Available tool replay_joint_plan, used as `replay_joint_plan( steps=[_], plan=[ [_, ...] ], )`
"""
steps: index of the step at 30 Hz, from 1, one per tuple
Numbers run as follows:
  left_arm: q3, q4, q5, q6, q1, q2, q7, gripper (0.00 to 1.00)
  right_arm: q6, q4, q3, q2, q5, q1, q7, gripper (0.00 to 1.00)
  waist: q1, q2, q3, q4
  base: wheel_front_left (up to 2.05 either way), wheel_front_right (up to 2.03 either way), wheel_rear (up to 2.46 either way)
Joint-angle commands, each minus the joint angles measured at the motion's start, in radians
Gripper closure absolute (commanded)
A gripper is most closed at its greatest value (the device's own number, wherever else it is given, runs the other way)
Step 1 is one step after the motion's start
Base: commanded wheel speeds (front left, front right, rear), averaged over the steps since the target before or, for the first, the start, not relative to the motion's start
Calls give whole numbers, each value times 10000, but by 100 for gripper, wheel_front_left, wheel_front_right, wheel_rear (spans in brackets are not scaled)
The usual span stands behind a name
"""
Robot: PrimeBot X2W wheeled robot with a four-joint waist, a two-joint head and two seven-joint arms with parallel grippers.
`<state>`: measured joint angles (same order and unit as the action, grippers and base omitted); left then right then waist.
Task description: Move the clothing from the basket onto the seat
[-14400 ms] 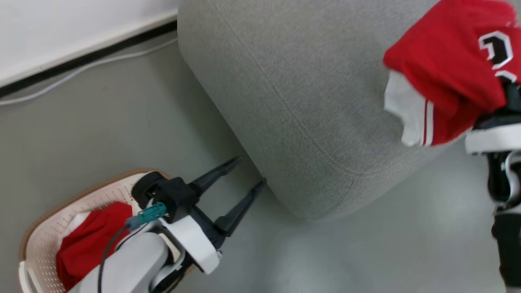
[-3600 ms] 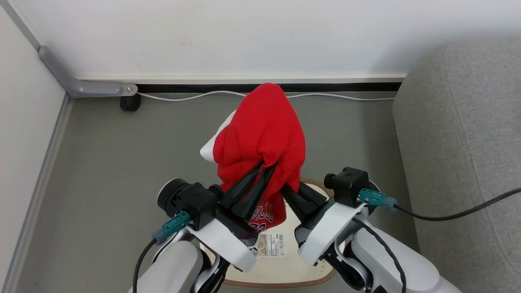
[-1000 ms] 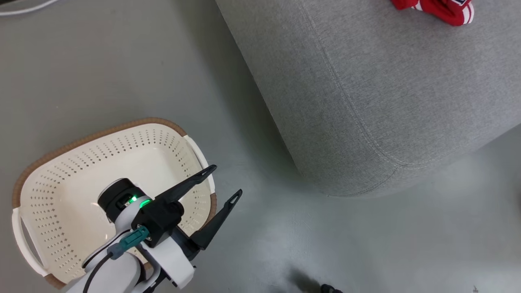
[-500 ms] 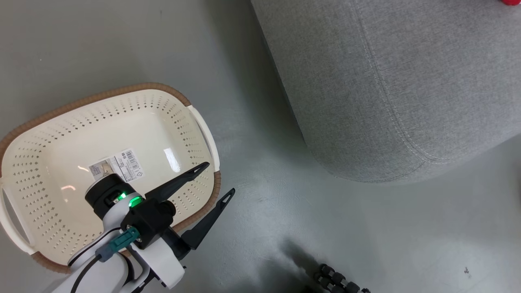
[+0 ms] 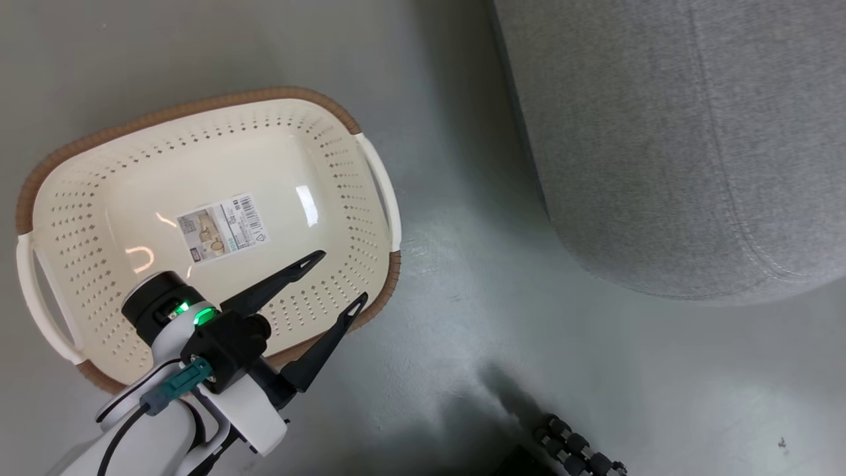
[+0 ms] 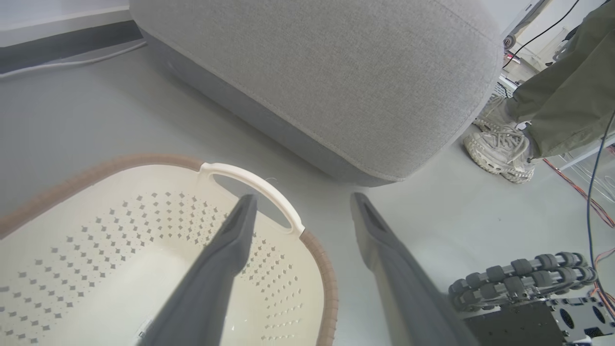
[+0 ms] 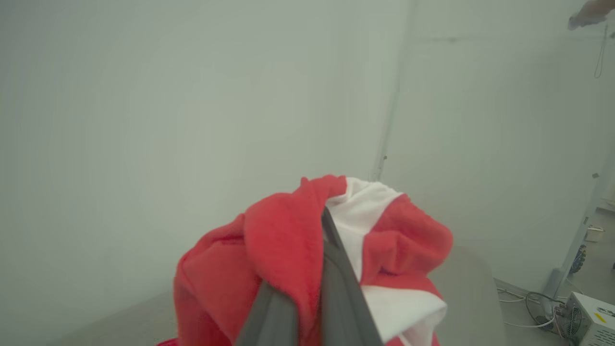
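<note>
**Red garment pinched in right fingers, basket bare: carry-to-seat step**

Red fleece-like clothing point(image 7: 283, 230) with a white panel is bunched around the right gripper point(image 7: 314, 288). Its 2 fingers sit close together, pinching the fabric and holding it up against a pale wall. Only 1 garment is visible. How close it is to the seat can't be told from the right wrist view.

The cream basket point(image 5: 198, 106) sits on the grey floor point(image 5: 462, 297) with nothing inside, near the seat point(image 5: 661, 132) but not touching it. The left gripper point(image 5: 341, 276) hovers over the basket's near rim with its fingers spread wide, holding nothing.

Step, as a judgement: transport and drop-off. Next move likely needs the right arm over the grey cushion top, lowered so the cloth rests there. Then spread the fingers and pull clear without snagging the fabric.

Writing: the sticker point(image 5: 223, 227) on the basket bottom shows a barcode and small print, too small to read. No logo or lettering is readable on the garment. A person's shoe point(image 6: 499, 149) stands beyond the seat corner.
</note>
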<state>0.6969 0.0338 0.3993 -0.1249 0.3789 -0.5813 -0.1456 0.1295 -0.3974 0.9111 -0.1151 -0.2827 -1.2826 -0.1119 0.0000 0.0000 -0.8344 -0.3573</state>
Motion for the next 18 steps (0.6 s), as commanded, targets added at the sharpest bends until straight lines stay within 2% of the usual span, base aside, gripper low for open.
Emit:
replay_joint_plan(
  steps=[1, 9, 10, 12, 18],
  plan=[
    [-270, 167, 43, 34, 230, -142, -135, 0, 12, 373, 118, -80, -167, -149, 45, 100, 0, 0, -138, 156, 0, 0, 0],
    [-254, -104, 157, 30, 361, -75, -286, 0, 12, 77, 411, 539, -273, 386, 95, 100, 0, 0, -212, 421, 0, 0, 0],
    [-239, -151, 174, 28, 389, -47, -306, 0, 12, -106, 360, 562, -167, 525, 26, 73, 0, 0, -195, 449, 0, 0, 0],
    [-212, -265, 212, 24, 442, 28, -368, 0, 12, -536, 117, 587, 63, 780, -152, 0, 0, 0, -115, 503, 0, 0, 0],
    [-54, -681, 334, 7, 600, 352, -600, 0, 12, -1892, -1280, 301, 687, 1566, -948, 0, 0, 0, 353, 705, 0, 0, 0]
  ],
)
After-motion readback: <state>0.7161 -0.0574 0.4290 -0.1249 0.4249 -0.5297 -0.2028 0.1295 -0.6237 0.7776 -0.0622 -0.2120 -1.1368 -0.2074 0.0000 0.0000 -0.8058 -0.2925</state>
